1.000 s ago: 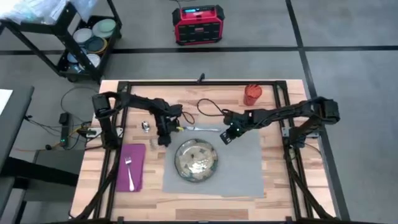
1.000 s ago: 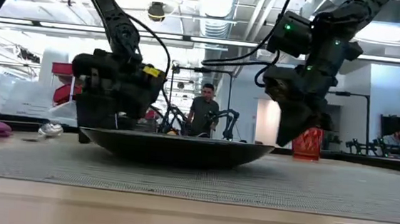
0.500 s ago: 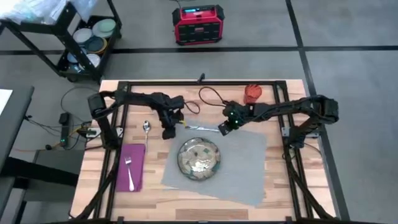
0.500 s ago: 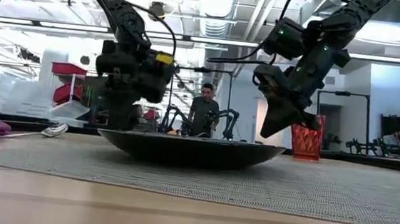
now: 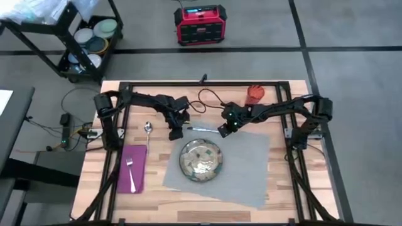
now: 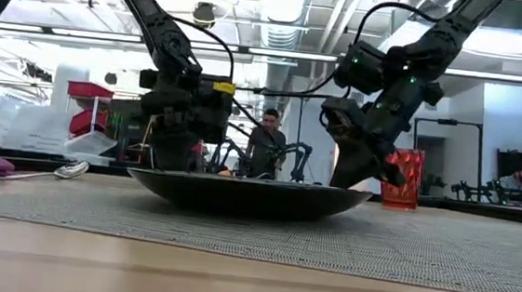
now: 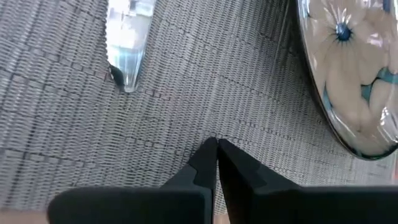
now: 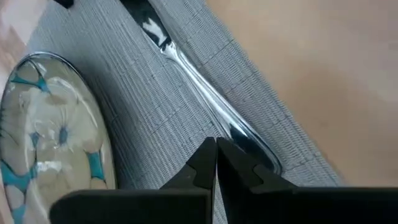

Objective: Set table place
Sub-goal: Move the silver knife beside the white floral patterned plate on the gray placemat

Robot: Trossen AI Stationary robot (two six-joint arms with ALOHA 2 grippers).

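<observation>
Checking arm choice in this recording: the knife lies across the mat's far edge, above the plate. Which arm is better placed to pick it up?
Probably the right. The right gripper sits at the knife's handle end; the left gripper is by the blade tip. Both are shut.

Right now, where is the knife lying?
In the high view the knife lies on the far edge of the grey mat, just beyond the plate, between the left gripper and right gripper.

Two dark jointed arms, black looping cables, yellow label, green indicator light, pointed black jaws
</observation>
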